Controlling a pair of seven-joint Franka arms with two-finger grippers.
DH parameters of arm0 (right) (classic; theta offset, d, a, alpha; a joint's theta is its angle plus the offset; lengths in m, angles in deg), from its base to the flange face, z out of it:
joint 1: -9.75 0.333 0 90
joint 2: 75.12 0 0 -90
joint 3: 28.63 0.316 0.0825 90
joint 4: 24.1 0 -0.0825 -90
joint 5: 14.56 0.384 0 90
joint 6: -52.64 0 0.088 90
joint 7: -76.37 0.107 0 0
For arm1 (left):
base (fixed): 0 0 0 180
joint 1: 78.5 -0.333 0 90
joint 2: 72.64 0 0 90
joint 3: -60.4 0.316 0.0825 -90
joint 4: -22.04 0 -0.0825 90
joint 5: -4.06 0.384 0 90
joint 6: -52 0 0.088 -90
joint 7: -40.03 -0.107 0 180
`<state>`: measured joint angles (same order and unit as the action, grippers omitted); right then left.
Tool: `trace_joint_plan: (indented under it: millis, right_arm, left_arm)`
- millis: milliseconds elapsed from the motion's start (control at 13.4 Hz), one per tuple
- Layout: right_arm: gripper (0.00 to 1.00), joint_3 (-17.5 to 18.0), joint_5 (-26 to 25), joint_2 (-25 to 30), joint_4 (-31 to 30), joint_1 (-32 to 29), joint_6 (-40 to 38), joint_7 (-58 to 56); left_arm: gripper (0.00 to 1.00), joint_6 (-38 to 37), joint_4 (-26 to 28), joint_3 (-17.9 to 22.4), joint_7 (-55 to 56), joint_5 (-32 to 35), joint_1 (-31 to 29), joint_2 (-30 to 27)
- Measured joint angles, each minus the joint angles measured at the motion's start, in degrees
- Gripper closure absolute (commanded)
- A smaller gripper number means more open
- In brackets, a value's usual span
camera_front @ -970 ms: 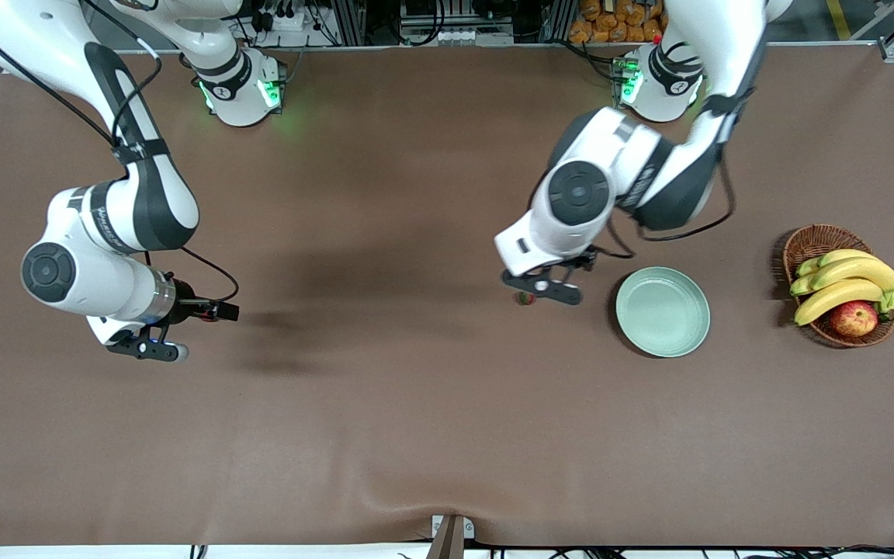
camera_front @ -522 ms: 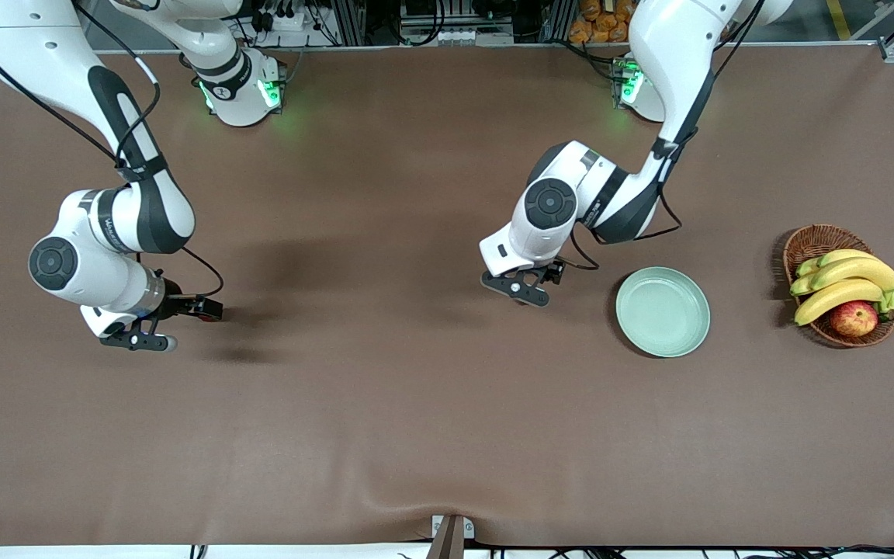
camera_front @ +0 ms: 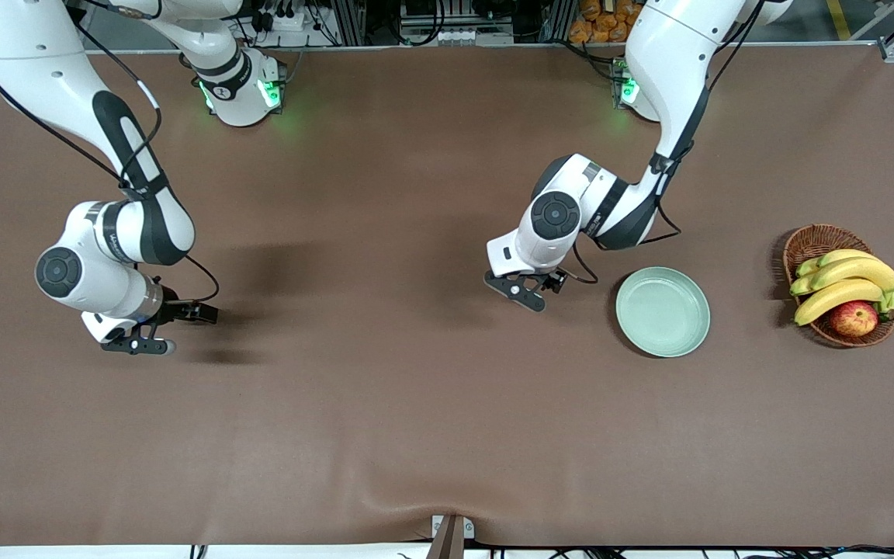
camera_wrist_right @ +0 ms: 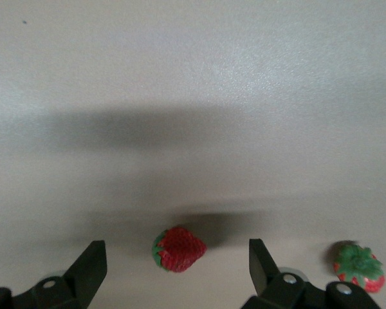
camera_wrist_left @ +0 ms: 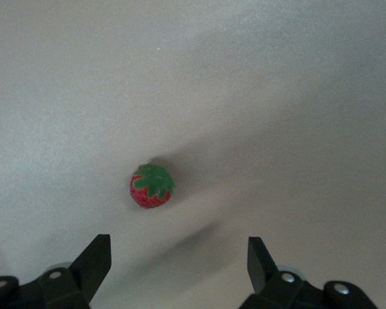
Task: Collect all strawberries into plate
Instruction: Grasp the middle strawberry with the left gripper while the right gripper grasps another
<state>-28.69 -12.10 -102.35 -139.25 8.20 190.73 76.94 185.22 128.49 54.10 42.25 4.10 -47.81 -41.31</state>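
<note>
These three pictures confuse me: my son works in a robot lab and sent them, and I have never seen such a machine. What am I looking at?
They show two white robot arms at a brown table, each ending in a two-finger gripper. The wide picture comes from a high camera facing the arms. The two close-ups come from cameras on the arms' wrists, looking down past the black fingers.

The left gripper is low over the table beside a pale green plate, which has nothing in it. Its close-up shows one strawberry on the table between the open fingers. The right gripper is low at the right arm's end of the table; its close-up shows two strawberries, one between its open fingers. Neither gripper holds anything. A wicker basket of bananas and an apple stands at the left arm's end.
</note>
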Motion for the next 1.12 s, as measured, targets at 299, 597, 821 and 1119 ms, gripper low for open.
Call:
trace_joint_plan:
  millis: [299, 597, 821, 1119]
  right_arm:
    - [0.23, 0.05, 0.0, -1.55, -0.02, 0.02, 0.78, -0.07]
    - [0.43, 0.12, 0.01, -2.64, -0.31, 0.05, 0.78, -0.07]
    - [0.87, 0.08, -0.01, -3.18, -0.66, 0.1, 0.86, -0.06]
    - [0.91, 0.26, 0.04, -3.08, -0.36, 0.44, 0.31, 0.08]
  left_arm:
    - [0.1, 0.3, -1.37, 0.17, -3.56, 0.0, -0.59, 1.5]
    - [0.11, 0.31, -1.68, 0.47, -6.9, 0.0, -0.99, 1.92]
    - [0.13, 0.36, -2.73, 0.5, -7.49, 0.0, -1.07, 2.93]
    - [0.17, 0.39, -6.2, 0.5, -7.69, 1.6, -1.04, 6.18]
